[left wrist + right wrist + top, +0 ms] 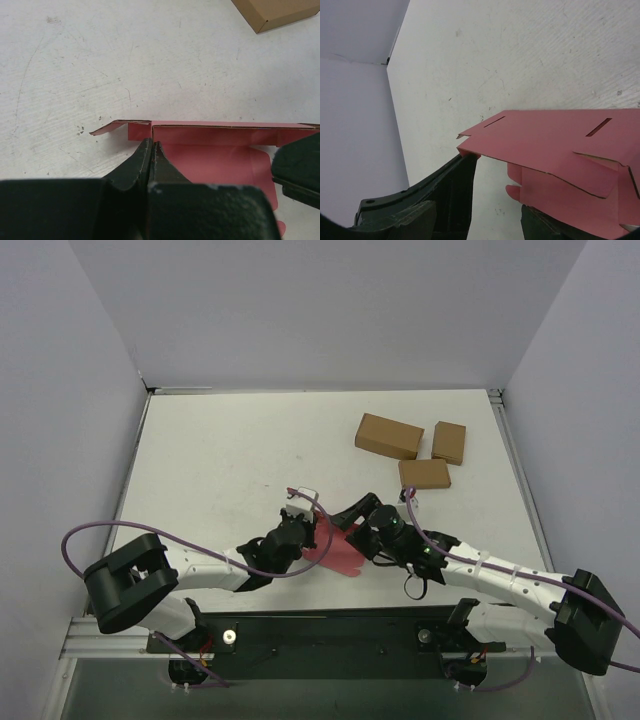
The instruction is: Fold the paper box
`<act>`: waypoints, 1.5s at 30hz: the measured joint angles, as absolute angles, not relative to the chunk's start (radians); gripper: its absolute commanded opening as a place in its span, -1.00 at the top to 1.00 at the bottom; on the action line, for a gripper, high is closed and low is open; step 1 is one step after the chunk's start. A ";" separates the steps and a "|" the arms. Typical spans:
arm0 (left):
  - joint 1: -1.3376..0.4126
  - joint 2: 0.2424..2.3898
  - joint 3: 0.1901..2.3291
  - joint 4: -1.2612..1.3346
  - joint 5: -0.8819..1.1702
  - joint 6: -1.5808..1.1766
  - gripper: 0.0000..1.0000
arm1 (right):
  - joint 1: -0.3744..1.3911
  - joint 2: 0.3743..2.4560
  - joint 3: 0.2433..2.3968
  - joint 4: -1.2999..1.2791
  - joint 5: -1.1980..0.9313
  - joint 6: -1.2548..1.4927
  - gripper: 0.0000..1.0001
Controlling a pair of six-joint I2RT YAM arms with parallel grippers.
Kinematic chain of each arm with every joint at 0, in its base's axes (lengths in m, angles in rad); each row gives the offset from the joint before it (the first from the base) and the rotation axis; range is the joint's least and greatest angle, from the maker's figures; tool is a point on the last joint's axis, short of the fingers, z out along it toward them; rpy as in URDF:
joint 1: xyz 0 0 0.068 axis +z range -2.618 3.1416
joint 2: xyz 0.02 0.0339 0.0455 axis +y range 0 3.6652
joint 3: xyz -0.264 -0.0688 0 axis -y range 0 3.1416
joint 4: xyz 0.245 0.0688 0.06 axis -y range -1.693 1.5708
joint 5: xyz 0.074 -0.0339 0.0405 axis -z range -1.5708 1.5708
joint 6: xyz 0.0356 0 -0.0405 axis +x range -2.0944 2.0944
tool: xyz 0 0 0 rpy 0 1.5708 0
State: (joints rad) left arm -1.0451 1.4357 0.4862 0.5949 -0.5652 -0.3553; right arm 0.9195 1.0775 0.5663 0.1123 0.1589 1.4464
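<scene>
Jaws of the left gripper (151, 150) are pressed together with their tips against the base of a raised wall of the paper box (215, 160); whether a thin layer of card sits between them I cannot tell. The right gripper (497, 185) has its jaws spread wide, one finger under a corner of the card and the other below the sheet, clamping nothing. From above, the paper box (340, 555) lies at about 6 o'clock on the table (220, 460), between the two grippers, the left gripper (312, 535) at its 9 o'clock and the right gripper (345, 518) at its 2 o'clock. Three brown boxes (424, 473) sit close together at its 1 o'clock. The fold looks only partly made: one long wall stands upright, a short end flap curls outward, and a panel with two slots is lifted at a slant. By my reading the tabs hang loose, so raising the other walls, tucking the tabs and closing the box remain.
</scene>
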 measured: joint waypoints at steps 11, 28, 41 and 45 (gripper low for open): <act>-1.075 1.438 0.489 0.587 -0.609 -0.358 1.00 | 0.833 1.162 0.548 0.161 0.168 1.496 -0.04; -1.081 1.468 0.515 0.578 -0.631 -0.358 1.00 | 0.764 1.282 0.571 0.244 0.184 1.482 0.53; -1.081 1.469 0.517 0.579 -0.626 -0.354 1.00 | 0.706 1.368 0.593 0.363 0.139 1.481 0.40; -1.081 1.469 0.519 0.577 -0.627 -0.354 1.00 | 0.701 1.369 0.593 0.363 0.133 1.477 0.33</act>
State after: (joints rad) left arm -1.0813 1.4689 0.5186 0.5774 -0.6270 -0.3542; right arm 0.7006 1.3693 0.5934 0.3634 0.1326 1.4765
